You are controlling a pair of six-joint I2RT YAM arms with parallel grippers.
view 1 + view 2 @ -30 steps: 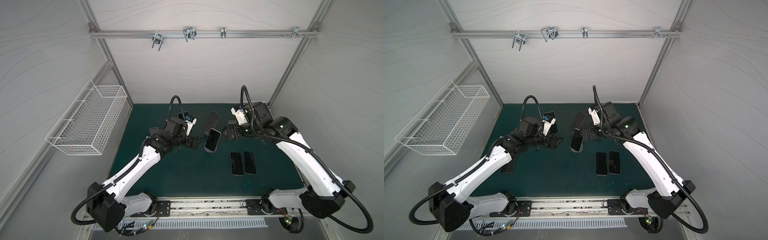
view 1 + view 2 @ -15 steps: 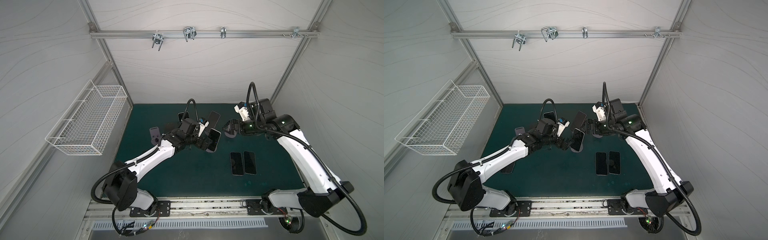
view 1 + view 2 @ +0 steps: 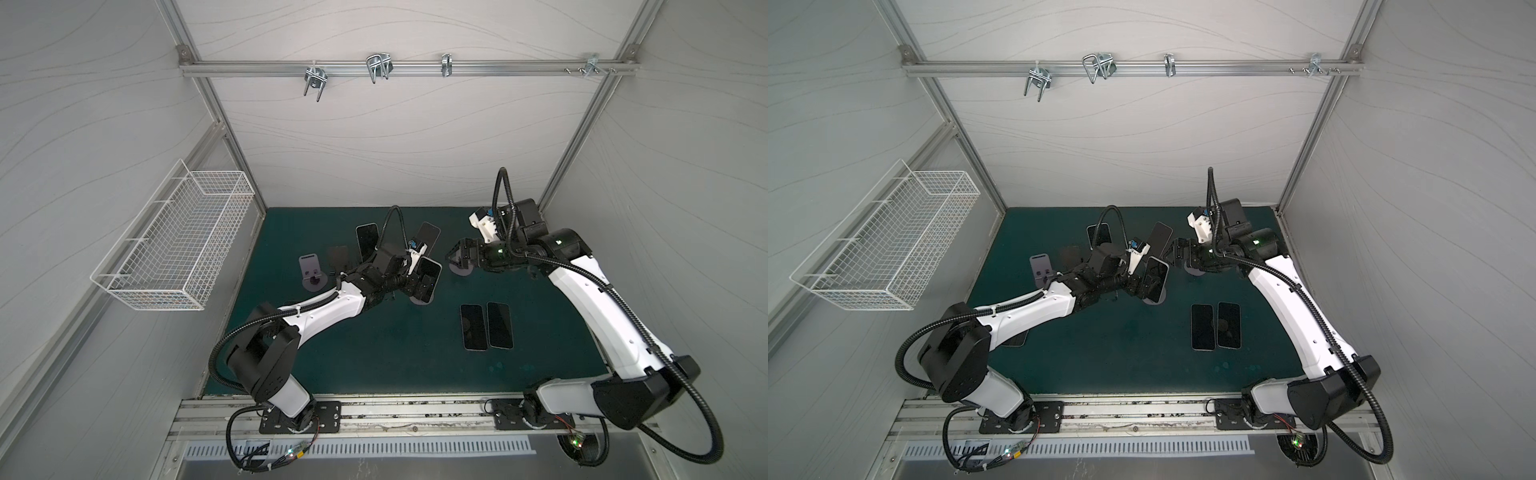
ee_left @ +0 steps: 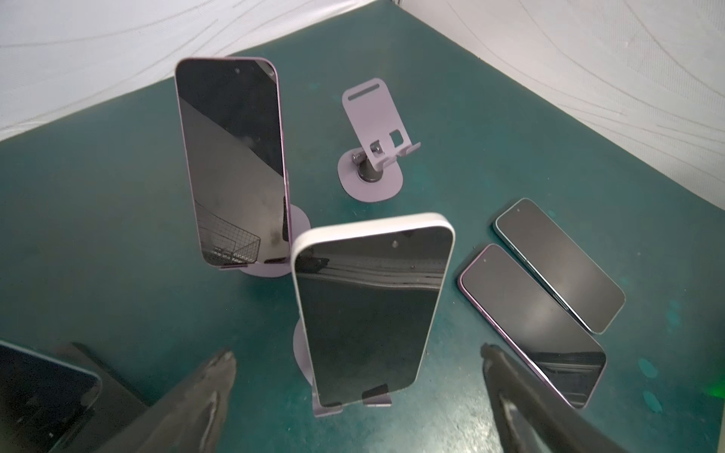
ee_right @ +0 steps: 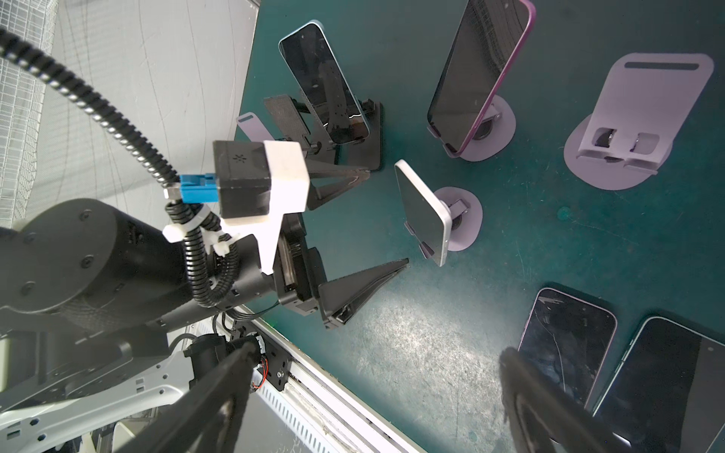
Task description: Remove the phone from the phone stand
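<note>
1. Left gripper [image 4: 355,353] of mine stood wide open and held nothing. Its dark fingers [image 4: 204,388] flanked the lower part of the white-cased phone with a black screen [image 4: 368,313], and the left wrist view showed a gap on each side.
2. That phone leaned upright on its lilac metal phone stand [image 5: 467,227], with its bottom edge seated in the stand's two front lips, near the middle of the dark green tabletop [image 4: 98,196].
3. My right gripper [image 3: 451,259] was also spread wide and empty. It hovered high over the tabletop near an empty lilac stand [image 4: 372,113], apart from the white-cased phone.
4. Farther from my bases, a purple-edged phone [image 4: 231,157] rested on another lilac stand, near the white-cased one but not touching it.
5. A blue-edged phone [image 5: 321,78] sat on a black stand toward my left side.
6. Two dark-screened phones [image 4: 529,321] lay flat, side by side, on the tabletop toward my right side.
7. A white wire basket [image 3: 174,241] hung on the left wall, well apart from everything on the tabletop.
</note>
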